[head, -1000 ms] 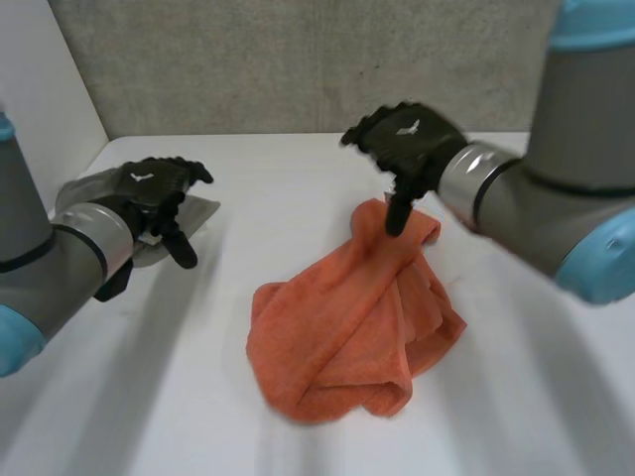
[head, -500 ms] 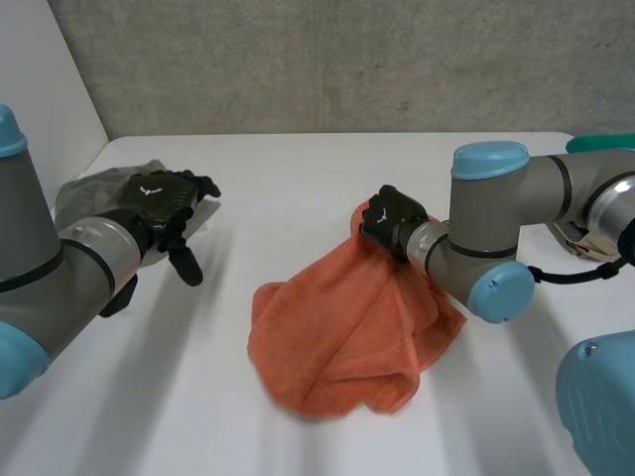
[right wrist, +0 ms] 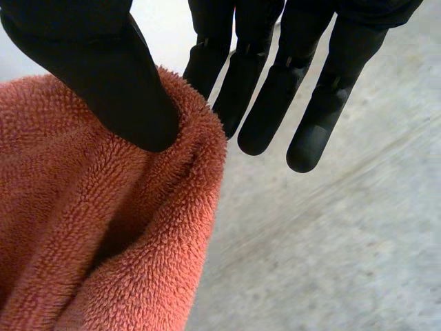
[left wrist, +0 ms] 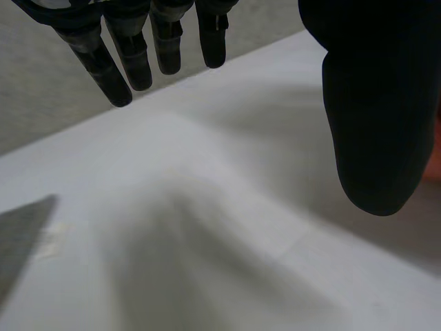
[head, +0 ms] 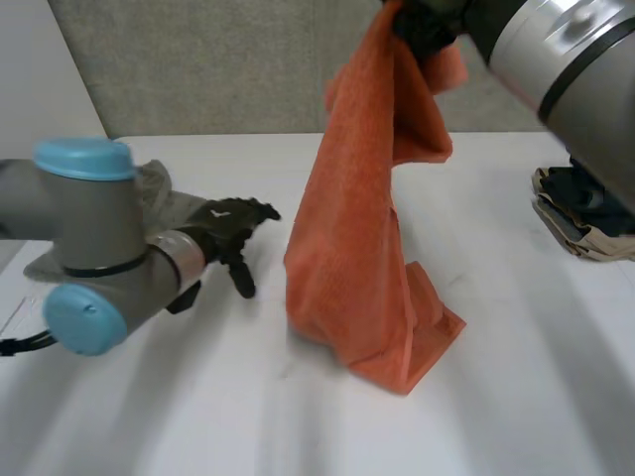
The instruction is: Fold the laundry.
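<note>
An orange towel hangs in a long drape from my right hand, high above the white table. Its lower end still rests crumpled on the table. In the right wrist view my thumb pinches the towel's fluffy edge against a finger, while the other fingers stand straight beyond it. My left hand lies low over the table left of the towel, apart from it. Its fingers are straight and spread from the thumb, holding nothing.
A grey cloth lies behind my left forearm at the table's left side. A pile of folded dark and beige laundry sits at the right edge. A grey wall stands behind the table.
My right hand has shut on the towel's top edge and lifted it high, pulling the heap into a hanging drape. My left arm has swung in, bringing its hand nearer the towel.
</note>
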You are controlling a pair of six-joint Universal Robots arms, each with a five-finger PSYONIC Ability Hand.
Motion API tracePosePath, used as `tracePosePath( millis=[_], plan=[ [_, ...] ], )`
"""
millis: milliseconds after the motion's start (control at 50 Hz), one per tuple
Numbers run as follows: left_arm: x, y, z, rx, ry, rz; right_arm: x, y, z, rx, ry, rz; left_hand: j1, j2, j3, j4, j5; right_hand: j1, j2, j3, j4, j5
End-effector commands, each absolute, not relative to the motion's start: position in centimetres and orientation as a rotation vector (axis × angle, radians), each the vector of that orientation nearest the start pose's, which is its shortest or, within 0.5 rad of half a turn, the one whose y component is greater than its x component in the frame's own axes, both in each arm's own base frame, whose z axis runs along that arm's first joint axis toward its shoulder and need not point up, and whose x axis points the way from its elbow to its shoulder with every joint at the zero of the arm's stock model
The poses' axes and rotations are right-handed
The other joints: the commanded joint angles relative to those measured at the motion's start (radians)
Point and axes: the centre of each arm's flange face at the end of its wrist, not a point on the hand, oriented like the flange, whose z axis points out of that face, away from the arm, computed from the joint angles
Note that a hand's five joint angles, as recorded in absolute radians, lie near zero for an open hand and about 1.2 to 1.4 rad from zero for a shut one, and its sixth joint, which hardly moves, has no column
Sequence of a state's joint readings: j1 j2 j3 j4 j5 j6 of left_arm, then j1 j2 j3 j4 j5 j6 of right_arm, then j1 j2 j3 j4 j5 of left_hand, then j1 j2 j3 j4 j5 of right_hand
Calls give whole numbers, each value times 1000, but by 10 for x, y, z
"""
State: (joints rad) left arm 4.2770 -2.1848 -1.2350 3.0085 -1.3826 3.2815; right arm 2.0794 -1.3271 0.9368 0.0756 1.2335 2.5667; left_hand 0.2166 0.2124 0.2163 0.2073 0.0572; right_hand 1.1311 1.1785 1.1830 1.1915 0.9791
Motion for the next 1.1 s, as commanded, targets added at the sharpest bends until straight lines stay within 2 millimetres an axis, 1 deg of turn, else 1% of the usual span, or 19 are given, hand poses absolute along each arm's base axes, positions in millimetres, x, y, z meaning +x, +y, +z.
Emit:
tracePosePath(
  millis=[20,180,200,220,260,280,360,380,440,460,540,580,680,860,940,980,1000,1080,1100],
  plan=[
    [-341,-273,155,1117,2960,-1746,310,-227,435,-1201,1236,-2446,-42,-38,-42,-33,-57,265,218,213,205,243],
    [-388,-250,156,1063,3224,-1778,305,-223,448,-1085,1226,-2425,-42,-38,-42,-33,-57,265,218,213,205,243],
    [-390,-247,157,1043,3258,-1768,305,-225,448,-1078,1226,-2426,95,99,95,104,80,265,218,213,205,243],
    [-394,-242,159,1014,3311,-1754,303,-230,447,-1070,1235,-2438,556,560,556,565,541,265,218,213,205,243],
    [-395,-242,163,960,3343,-1766,300,-239,444,-1066,1254,-2452,1095,1099,1095,1104,1080,265,218,213,205,243],
    [-395,-244,166,931,3350,-1780,298,-245,442,-1064,1267,-2459,1179,1183,1179,1188,1164,265,218,213,205,243],
    [-370,-280,196,695,3204,-1976,284,-280,431,-1043,1349,-2503,1180,1184,1180,1189,1165,265,218,213,205,243],
    [-352,-299,218,592,3070,-2093,279,-292,426,-1037,1380,-2513,1180,1184,1180,1189,1165,265,218,213,205,243],
    [-328,-314,255,490,2860,-2240,272,-310,418,-1030,1422,-2522,1180,1184,1180,1189,1165,265,218,213,205,243],
    [-315,-318,277,456,2733,-2316,269,-321,410,-1028,1457,-2520,1180,1184,1180,1189,1165,265,218,213,205,243],
    [-306,-308,321,515,2506,-2493,266,-337,388,-1051,1519,-2485,1180,1184,1180,1189,1165,265,218,213,205,243],
    [-305,-302,328,551,2451,-2523,265,-339,376,-1075,1556,-2451,1180,1184,1180,1189,1165,265,218,213,205,243],
    [-313,-287,309,664,2441,-2464,257,-341,325,-1184,1693,-2297,1180,1184,1180,1189,1165,265,218,213,205,243],
    [-314,-257,203,907,2564,-1958,234,-302,208,-1446,1992,-1845,1180,1184,1180,1189,1165,265,218,213,205,243],
    [-313,-249,168,955,2604,-1789,226,-287,168,-1607,2059,-1698,1180,1184,1180,1189,1165,265,218,213,205,243],
    [-314,-248,162,958,2609,-1762,224,-286,161,-1668,2067,-1677,1180,1184,1180,1189,1165,265,218,213,205,243],
    [-313,-248,159,954,2609,-1741,222,-287,160,-1704,2081,-1667,1009,1013,1009,1018,993,265,217,213,204,242],
    [-308,-250,171,926,2595,-1758,220,-297,172,-1638,2144,-1689,433,437,433,442,418,-499,-547,-551,-560,-522],
    [-307,-251,176,920,2586,-1773,220,-298,175,-1607,2162,-1693,408,412,408,417,393,-510,-558,-562,-571,-533]
  ],
)
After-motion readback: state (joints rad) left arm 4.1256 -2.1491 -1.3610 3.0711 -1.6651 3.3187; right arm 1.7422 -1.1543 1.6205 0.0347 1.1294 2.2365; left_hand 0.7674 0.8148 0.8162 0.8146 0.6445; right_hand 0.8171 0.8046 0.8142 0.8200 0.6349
